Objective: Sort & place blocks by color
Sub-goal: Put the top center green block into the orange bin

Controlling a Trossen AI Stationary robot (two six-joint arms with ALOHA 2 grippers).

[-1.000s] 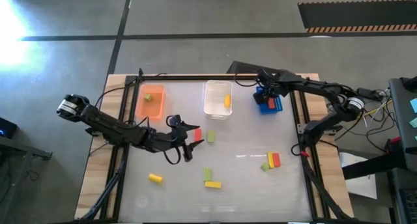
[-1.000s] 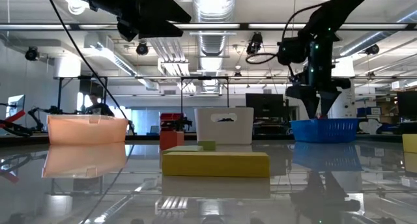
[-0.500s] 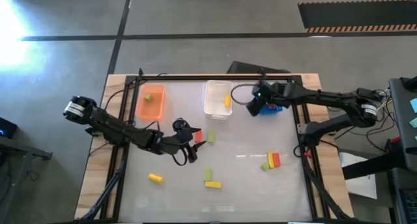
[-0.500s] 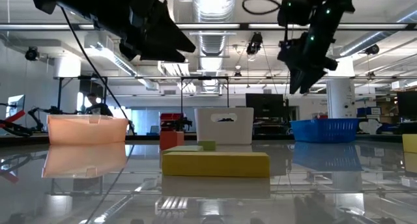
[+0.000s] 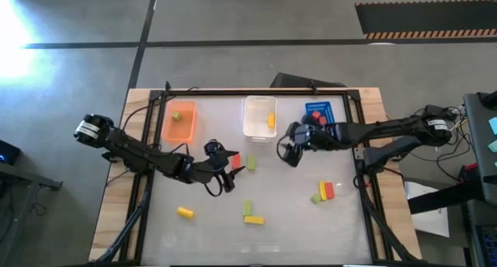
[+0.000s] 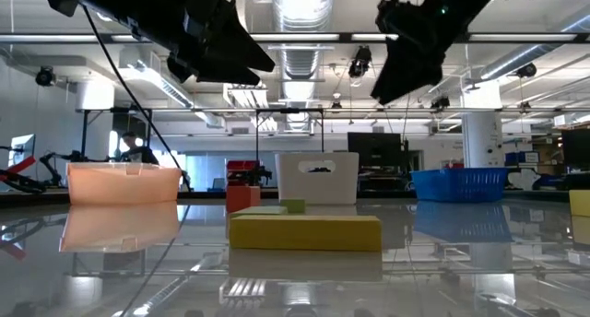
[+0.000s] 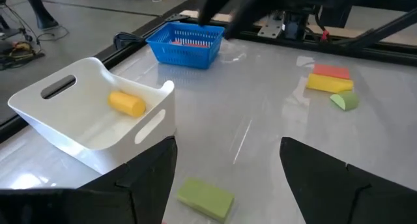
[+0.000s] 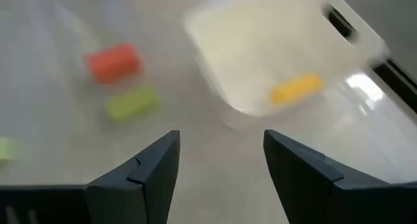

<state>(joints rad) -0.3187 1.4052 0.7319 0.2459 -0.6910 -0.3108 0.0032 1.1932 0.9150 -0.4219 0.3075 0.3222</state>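
Note:
My left gripper (image 5: 230, 166) hangs open over the table's middle, beside a red block (image 5: 235, 161) and a light green block (image 5: 251, 163). In its wrist view that green block (image 7: 205, 198) lies between the open fingers. My right gripper (image 5: 287, 152) is open and empty, above the table just near of the clear bin (image 5: 259, 117). Its wrist view shows the red block (image 8: 114, 60) and the green block (image 8: 132, 103) ahead. More blocks lie flat on the table: yellow (image 5: 184, 212), green (image 5: 247, 208), yellow (image 5: 254, 219), and a green, yellow and red cluster (image 5: 322, 191).
Three bins stand along the far side. The orange bin (image 5: 179, 121) holds a green block, the clear bin holds a yellow block (image 5: 270, 120), and the blue bin (image 5: 319, 116) holds red ones. Bare table lies between the two grippers and the near blocks. A frame edges the table.
My right gripper has left the blue bin and swung toward the table's left and near side, past the clear bin's corner, toward the middle. My left gripper has shifted slightly toward the red block, then held still. No block on the table has moved.

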